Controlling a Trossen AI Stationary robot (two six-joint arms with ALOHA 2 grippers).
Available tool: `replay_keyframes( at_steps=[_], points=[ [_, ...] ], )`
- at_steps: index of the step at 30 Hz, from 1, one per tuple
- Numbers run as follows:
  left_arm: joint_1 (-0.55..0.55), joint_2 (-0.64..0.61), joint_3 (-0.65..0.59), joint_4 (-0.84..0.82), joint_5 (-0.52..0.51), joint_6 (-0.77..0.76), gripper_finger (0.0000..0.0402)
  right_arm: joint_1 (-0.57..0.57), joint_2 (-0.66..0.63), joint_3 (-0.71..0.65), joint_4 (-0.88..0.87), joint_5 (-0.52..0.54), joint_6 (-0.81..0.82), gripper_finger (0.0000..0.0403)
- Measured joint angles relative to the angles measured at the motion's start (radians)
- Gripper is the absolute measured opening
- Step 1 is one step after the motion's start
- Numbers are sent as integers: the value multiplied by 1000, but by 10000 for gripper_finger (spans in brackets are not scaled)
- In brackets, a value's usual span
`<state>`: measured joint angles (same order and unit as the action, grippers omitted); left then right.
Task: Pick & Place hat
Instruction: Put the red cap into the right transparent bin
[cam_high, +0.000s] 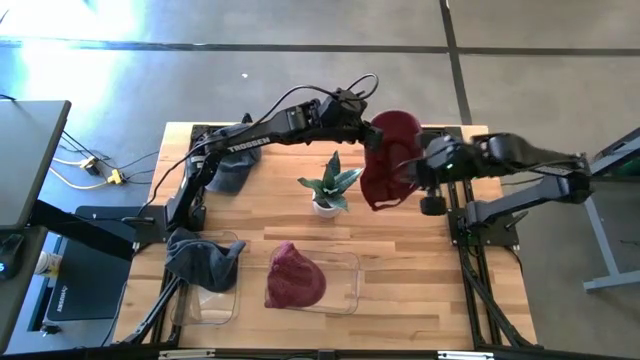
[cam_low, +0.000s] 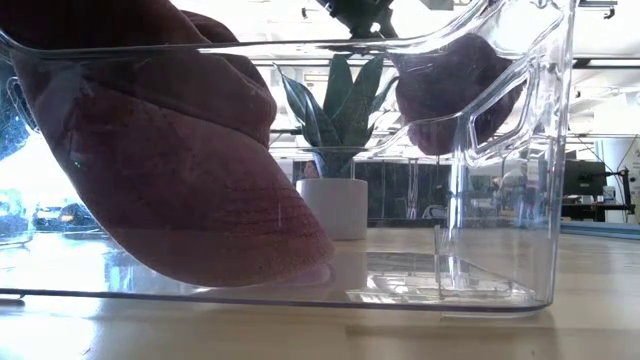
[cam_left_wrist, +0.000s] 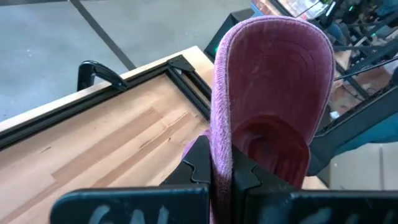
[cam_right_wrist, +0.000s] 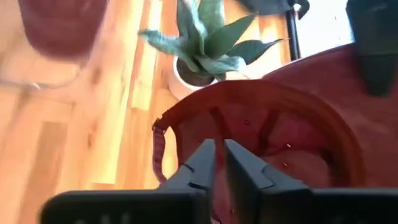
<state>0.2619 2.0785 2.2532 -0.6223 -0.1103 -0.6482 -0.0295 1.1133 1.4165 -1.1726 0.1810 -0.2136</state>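
Maroon fabric cap (cam_high: 388, 160) hangs above the wooden table (cam_high: 420, 270), brim clamped in left hand (cam_high: 372, 131); right hand (cam_high: 408, 172) pinches its rim w/ fingers nearly together. Keep both grips firm & travel level toward the clear plastic bin (cam_high: 350, 290), skirting the potted green plant (cam_high: 331, 187).

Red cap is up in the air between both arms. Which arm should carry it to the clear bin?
Left, probably. The left claw is shut on the red cap's brim and bears it above the table. The right claw is nearly shut at the cap's back rim, grip unclear. The clear bin lies nearer the left arm.
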Motion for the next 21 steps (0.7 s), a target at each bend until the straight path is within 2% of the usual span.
replay_keyframes(
  at_steps=[2, 5, 9, 16, 19, 21],
  points=[
    [0, 0, 0, 6, 20, -12, 0, 6, 0, -72, 46, 86, -10, 6],
    [0, 0, 0, 29, 69, -15, 0, 3, 0, -186, 92, 211, -2, 11],
    [-5, 3, -2, 55, 141, -16, 0, -10, -2, -337, 110, 364, 82, 3],
    [-27, 6, 18, 110, 253, -15, 0, -6, -33, -563, 224, 441, 235, 3],
    [-30, 6, 29, 128, 269, -15, 0, 20, -63, -625, 322, 540, 296, 3],
    [-30, 6, 29, 127, 281, -15, 0, 44, -90, -646, 392, 569, 309, 6]
  ],
)
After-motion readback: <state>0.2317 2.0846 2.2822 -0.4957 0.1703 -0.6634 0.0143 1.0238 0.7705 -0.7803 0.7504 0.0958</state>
